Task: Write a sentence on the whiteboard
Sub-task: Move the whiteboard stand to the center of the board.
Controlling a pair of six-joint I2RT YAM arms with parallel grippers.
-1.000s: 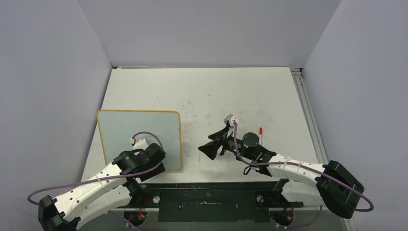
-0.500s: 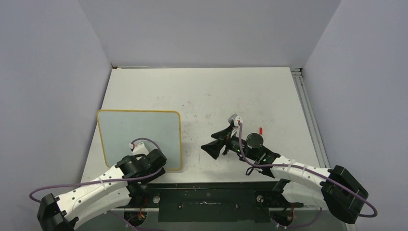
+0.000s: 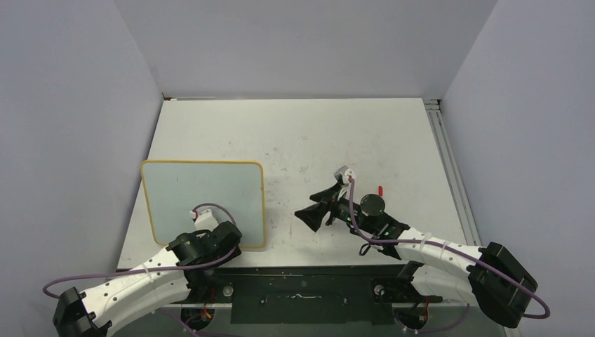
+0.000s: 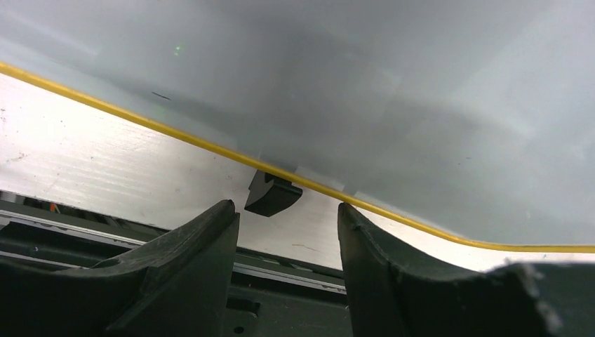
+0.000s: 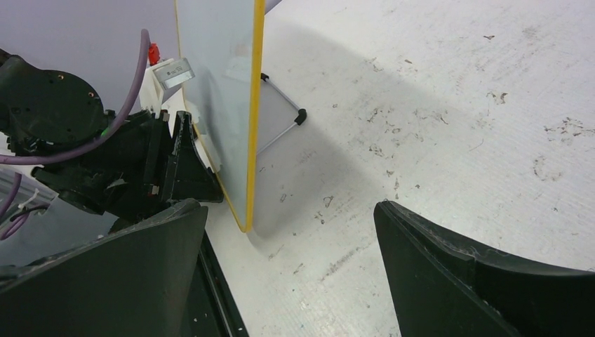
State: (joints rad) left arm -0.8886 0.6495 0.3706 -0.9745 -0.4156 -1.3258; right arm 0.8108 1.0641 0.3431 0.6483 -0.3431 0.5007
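- Desk [image 3: 393,140] — white top, scuffed and speckled with dark marks; grey walls on three sides.
- The whiteboard [image 3: 203,193] — by the desk's left edge, its near side close to the desk's near edge. Pale grey glossy face, thin yellow rounded frame. From the right wrist camera it shows nearly edge-on. The exact tilt cannot be told.
- Left arm [image 3: 133,277] — reaches from the near-left corner of the desk up to the board's near edge, with a purple cable looped over the wrist.
- Right arm [image 3: 435,249] — comes in from the near-right corner and lies low across the near-right part of the desk, wrist pointing left toward the board.
- Right gripper [image 5: 289,205] — jaws spread wide, with nothing between them but bare desk. It sits right of the board's right edge, apart from it, near the middle of the desk.
- Left gripper [image 4: 285,206] — jaws about half apart, gripping nothing. The tips sit just short of the board's near frame edge; contact with the frame cannot be told.
- Wire leg [image 5: 281,130] — thin metal with a black tip, behind the board's right edge and reaching the desk.
- Clip foot [image 4: 272,194] — small and black, under the yellow frame on the near side, lined up with the gap between the left jaws.
- Small red tip [image 3: 380,189] — just beyond the right wrist, mostly hidden; too small to identify.
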